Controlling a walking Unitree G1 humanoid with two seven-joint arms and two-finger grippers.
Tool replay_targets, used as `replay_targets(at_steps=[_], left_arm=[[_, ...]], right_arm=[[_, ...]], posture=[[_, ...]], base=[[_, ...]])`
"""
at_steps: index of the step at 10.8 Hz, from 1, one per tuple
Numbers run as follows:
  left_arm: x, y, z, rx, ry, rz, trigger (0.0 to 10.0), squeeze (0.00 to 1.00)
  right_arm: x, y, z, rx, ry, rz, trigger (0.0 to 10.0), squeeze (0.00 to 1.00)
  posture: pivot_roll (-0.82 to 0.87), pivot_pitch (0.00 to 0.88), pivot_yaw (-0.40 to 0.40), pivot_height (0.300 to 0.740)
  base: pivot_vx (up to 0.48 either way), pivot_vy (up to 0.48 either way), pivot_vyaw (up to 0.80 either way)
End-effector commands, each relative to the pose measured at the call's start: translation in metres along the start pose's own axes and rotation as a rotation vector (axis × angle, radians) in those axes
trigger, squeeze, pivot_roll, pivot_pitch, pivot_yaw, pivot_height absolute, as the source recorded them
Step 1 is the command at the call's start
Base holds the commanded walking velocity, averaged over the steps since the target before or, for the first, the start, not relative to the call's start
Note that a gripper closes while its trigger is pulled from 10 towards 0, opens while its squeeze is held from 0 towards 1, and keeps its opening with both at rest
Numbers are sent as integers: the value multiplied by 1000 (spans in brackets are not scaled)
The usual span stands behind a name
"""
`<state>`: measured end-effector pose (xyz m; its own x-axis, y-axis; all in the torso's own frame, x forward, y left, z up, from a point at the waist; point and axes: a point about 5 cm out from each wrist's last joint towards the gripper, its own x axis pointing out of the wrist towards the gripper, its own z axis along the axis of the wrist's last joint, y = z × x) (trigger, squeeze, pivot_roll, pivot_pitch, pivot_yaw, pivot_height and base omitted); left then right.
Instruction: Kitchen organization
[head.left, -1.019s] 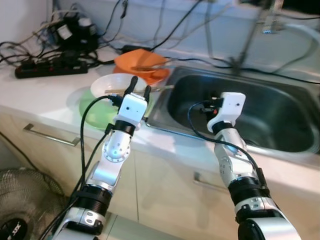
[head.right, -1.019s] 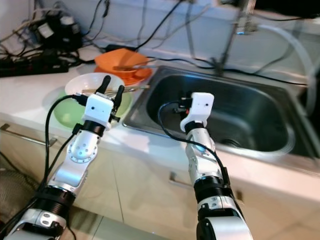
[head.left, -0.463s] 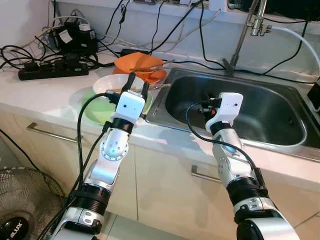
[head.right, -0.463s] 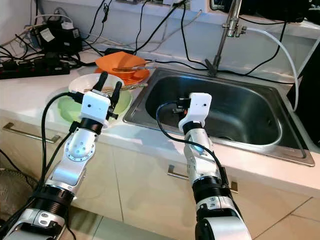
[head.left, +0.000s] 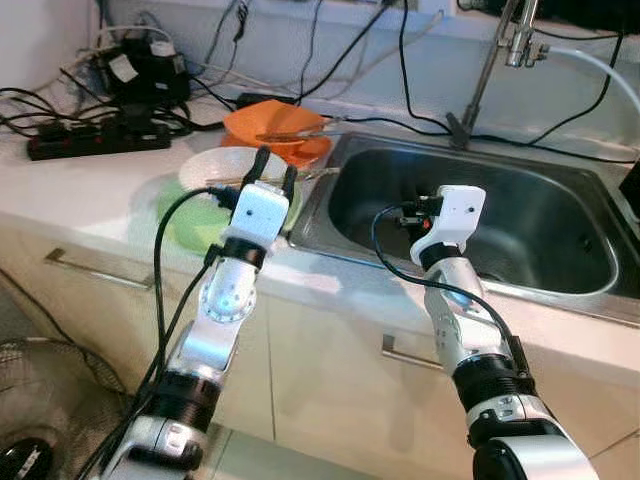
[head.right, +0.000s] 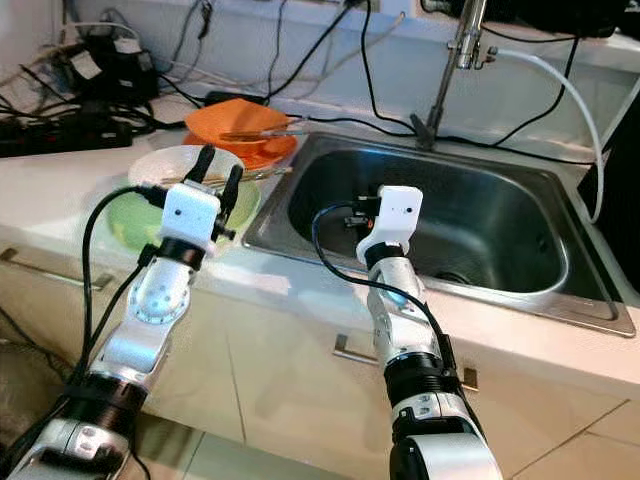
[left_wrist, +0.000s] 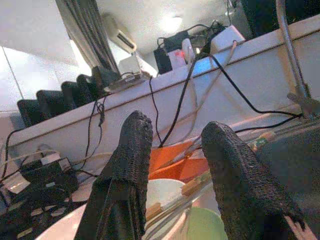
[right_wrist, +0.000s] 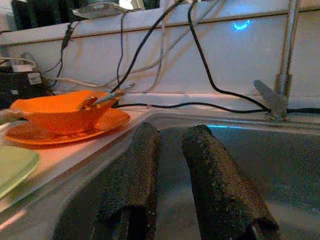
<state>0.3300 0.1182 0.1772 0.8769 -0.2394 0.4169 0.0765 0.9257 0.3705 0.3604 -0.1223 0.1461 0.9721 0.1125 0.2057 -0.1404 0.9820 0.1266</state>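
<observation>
Left gripper (head.left: 274, 170) is hovering at the counter's front edge, fingers spread and empty, just short of the green plate (head.left: 190, 225) and white bowl (head.left: 222, 168). Right gripper (right_wrist: 167, 165) is hanging over the sink (head.left: 560, 285), fingers slightly parted, holding nothing. Farther back, chopsticks (head.left: 290, 133) are lying across the orange bowl (head.left: 275, 122), long axis running left-right, tips pointing toward the sink.

On the white countertop (head.left: 90, 185), left of the steel sink (head.left: 540, 215): round white bowl (head.left: 225, 165) upon flat green plate (head.left: 195, 225). Behind these, orange bowl (head.left: 280, 122) on orange plate (head.left: 305, 152). Far left, black power strip (head.left: 85, 140).
</observation>
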Motion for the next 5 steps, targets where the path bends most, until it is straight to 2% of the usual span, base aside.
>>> replay_targets(at_steps=[1, 3, 5], left_arm=[[-3, 2, 8, 35, -44, -14, 10000, 0], [-23, 1, 14, 139, -78, -75, 10000, 0], [-33, -6, 8, 237, -39, -181, 10000, 0]], right_arm=[[-3, -3, -4, 7, 12, -13, 10000, 0], [-5, -4, -6, 11, 17, -19, 10000, 0], [-5, -2, -8, 18, 26, -15, 10000, 0]], posture=[[200, 0, -29, 740], [212, 0, -29, 740], [223, 0, -34, 740]], base=[[0, 0, 0], [0, 0, 0], [0, 0, 0]])
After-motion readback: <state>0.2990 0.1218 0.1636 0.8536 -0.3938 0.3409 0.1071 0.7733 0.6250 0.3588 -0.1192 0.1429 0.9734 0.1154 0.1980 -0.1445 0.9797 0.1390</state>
